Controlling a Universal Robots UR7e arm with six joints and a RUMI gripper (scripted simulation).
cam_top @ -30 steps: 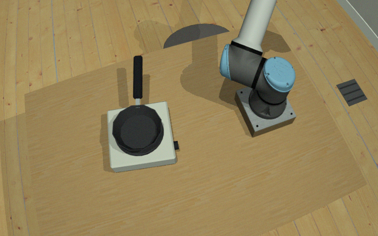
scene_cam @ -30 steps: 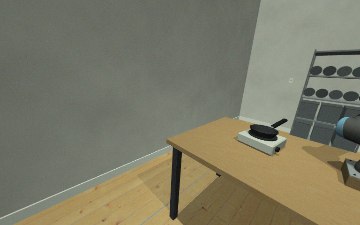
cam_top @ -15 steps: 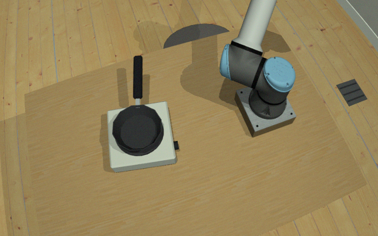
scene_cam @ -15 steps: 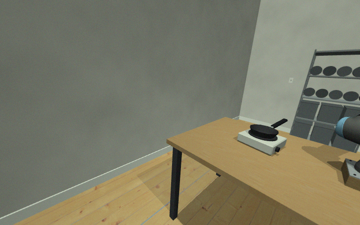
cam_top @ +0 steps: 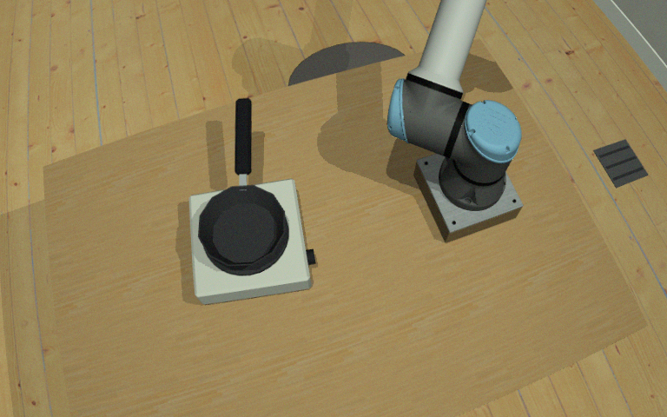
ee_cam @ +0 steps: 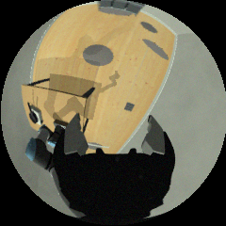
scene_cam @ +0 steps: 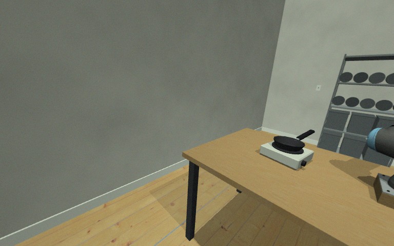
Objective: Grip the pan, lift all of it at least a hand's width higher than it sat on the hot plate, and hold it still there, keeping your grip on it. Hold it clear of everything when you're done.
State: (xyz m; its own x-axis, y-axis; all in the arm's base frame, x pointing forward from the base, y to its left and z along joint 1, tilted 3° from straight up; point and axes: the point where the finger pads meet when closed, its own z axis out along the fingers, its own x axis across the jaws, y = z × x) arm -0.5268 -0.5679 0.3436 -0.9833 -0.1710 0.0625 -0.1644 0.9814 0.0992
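A black pan [cam_top: 243, 231] [scene_cam: 288, 143] sits in the middle of a white hot plate [cam_top: 216, 287] [scene_cam: 278, 155] on the wooden table [cam_top: 393, 294] [scene_cam: 261, 179]. Its long black handle [cam_top: 242, 135] [scene_cam: 305, 134] sticks out past the hot plate's far edge, level over the table. My gripper [ee_cam: 114, 114] shows only in the wrist view. It is open and empty, high up and far from the pan, with the floor and table far below it. Neither the top nor the exterior view shows the gripper.
The arm's base [cam_top: 467, 216] is bolted to the table to the right of the hot plate, and its upper links rise out of view. A knob [cam_top: 310, 255] sticks out of the hot plate's right side. A grey shelf rack [scene_cam: 362, 101] stands behind the table.
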